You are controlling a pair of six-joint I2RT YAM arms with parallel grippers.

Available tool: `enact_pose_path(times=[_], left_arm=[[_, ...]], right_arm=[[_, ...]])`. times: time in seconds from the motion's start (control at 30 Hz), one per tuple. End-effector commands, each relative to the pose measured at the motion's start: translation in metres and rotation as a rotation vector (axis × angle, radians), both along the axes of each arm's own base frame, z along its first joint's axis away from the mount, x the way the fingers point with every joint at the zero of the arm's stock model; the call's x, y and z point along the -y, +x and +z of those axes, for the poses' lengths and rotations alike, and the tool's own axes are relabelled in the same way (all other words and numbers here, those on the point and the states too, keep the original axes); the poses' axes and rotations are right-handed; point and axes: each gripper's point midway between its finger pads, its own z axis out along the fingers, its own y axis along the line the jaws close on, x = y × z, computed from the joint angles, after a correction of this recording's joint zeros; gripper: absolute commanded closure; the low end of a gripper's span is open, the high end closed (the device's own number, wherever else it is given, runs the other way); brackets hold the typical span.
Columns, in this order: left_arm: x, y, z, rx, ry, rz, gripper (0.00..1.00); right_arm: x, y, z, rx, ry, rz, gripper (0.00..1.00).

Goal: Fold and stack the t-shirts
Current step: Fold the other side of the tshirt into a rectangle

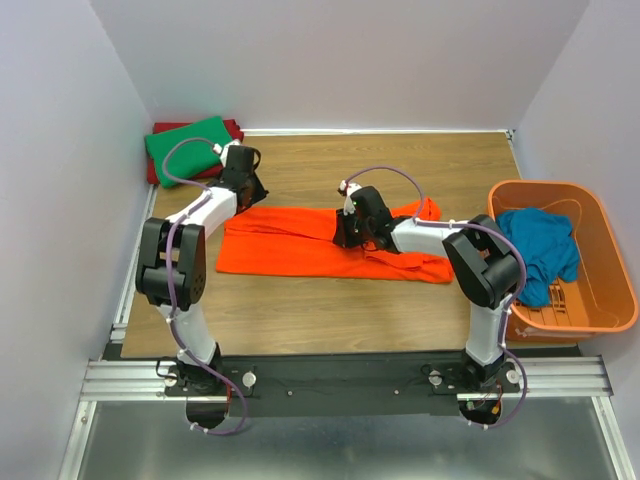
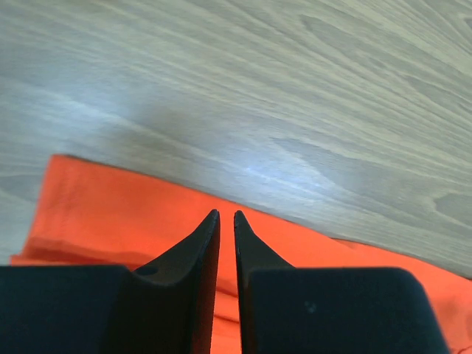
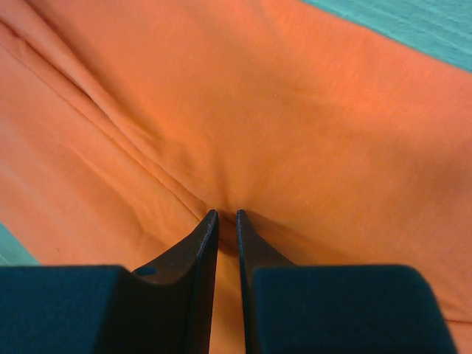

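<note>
The bright orange t-shirt (image 1: 290, 250) lies on the wooden table (image 1: 330, 165), folded into a long band. My left gripper (image 1: 245, 192) sits at its far left corner. In the left wrist view the jaws (image 2: 226, 214) stand almost closed, with nothing in the thin gap. My right gripper (image 1: 347, 232) is on the middle of the band. Its jaws (image 3: 226, 214) are shut on a pucker of the orange cloth (image 3: 295, 110). A folded green t-shirt (image 1: 185, 148) lies on a dark red one (image 1: 155, 172) at the far left. A teal blue t-shirt (image 1: 540, 245) lies bunched in the basket.
The orange plastic basket (image 1: 540, 185) stands at the right table edge, beside the right arm. White walls close in the back and both sides. Bare wood (image 2: 258, 88) shows beyond the shirt's far edge.
</note>
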Motion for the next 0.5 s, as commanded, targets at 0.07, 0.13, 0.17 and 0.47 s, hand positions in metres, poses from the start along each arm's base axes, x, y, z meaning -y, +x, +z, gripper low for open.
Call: enact_pose_path(times=[0.07, 0.13, 0.17, 0.47], left_arm=[[0.025, -0.001, -0.012, -0.044, 0.033, -0.049, 0.79], [0.030, -0.006, -0.017, -0.055, 0.036, -0.051, 0.80], [0.032, -0.007, -0.018, -0.058, 0.030, -0.046, 0.80], [0.028, -0.036, -0.045, -0.100, 0.033, -0.031, 0.85]], right_arm=[[-0.002, -0.012, -0.008, -0.005, -0.001, 0.034, 0.78], [-0.001, -0.011, -0.008, -0.004, -0.003, 0.030, 0.77], [-0.001, -0.011, -0.008, -0.005, -0.004, 0.026, 0.77], [-0.006, -0.009, -0.005, -0.014, 0.021, 0.017, 0.77]])
